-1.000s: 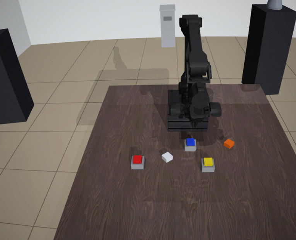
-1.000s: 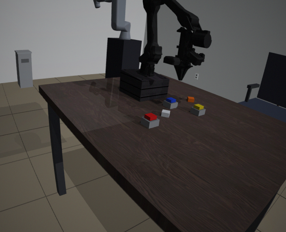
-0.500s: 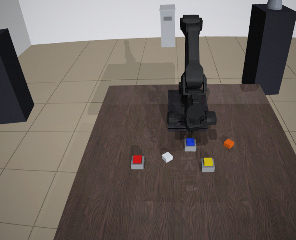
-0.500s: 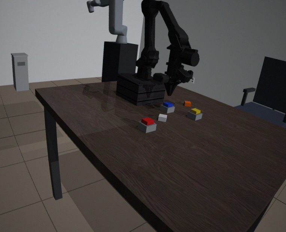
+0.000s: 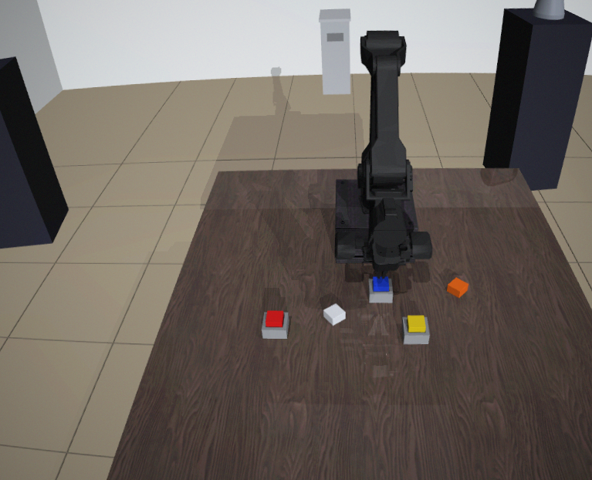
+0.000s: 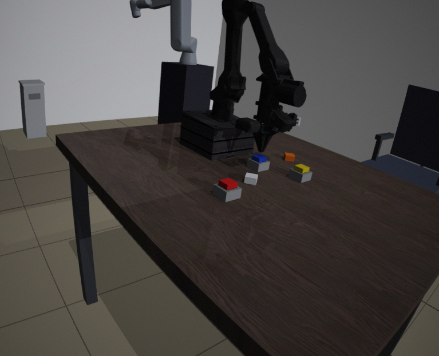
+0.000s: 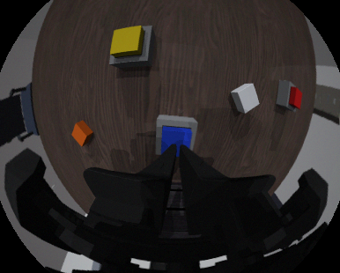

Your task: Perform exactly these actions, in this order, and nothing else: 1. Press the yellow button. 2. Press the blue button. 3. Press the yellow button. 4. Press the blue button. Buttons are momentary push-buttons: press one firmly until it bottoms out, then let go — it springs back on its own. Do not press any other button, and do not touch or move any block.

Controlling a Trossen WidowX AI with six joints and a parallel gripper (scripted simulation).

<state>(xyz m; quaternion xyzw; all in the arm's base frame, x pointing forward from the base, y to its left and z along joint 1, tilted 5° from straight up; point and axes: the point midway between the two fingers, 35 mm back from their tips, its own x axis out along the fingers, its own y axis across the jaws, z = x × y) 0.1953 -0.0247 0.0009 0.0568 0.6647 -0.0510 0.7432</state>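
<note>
The gripper (image 5: 382, 275) (image 6: 261, 150) (image 7: 177, 148) is holding its fingertips together with nothing between them, presumably to make one narrow tip for pushing. It is pointing down just above the blue button (image 5: 380, 284) (image 6: 258, 157) (image 7: 175, 137), which is sitting nearest the tabletop's (image 5: 306, 444) (image 6: 327, 268) (image 7: 178, 18) back edge, by the arm's base. The yellow button (image 5: 416, 323) (image 6: 301, 167) (image 7: 127, 40) is lying farther from that edge, toward the right edge in the top view. Spacing is probably keeping presses distinct. Both caps are looking square and glossless, standing raised on grey housings; a blue press is seemingly coming next, its place in the sequence being unclear.
</note>
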